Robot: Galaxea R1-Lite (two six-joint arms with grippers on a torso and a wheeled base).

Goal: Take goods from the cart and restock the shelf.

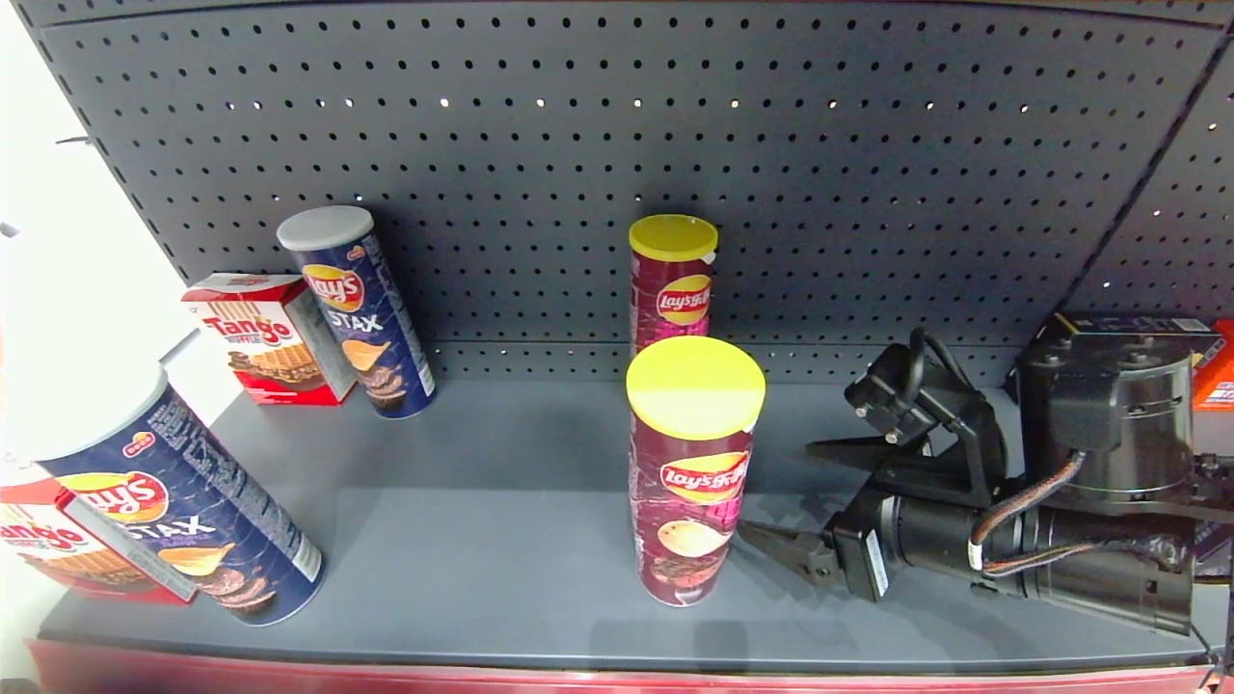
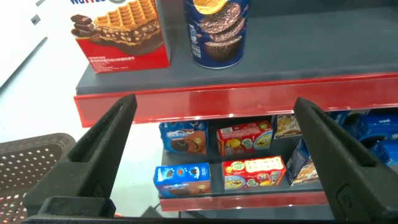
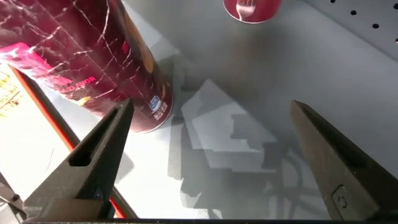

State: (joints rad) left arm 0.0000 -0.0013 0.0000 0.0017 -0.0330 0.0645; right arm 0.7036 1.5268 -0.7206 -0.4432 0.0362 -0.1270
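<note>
Maroon, yellow-lidded chip can [image 1: 690,472] stands upright beside the spread, empty right gripper [image 1: 781,489]; left gripper [image 2: 214,102] likewise spread.

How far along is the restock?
Done: the front maroon can stands upright on the shelf, ahead of the rear maroon can. In hand: nothing; right gripper open beside the front can, left gripper open lower down. Left: probably more goods; bare shelf space shows.
</note>
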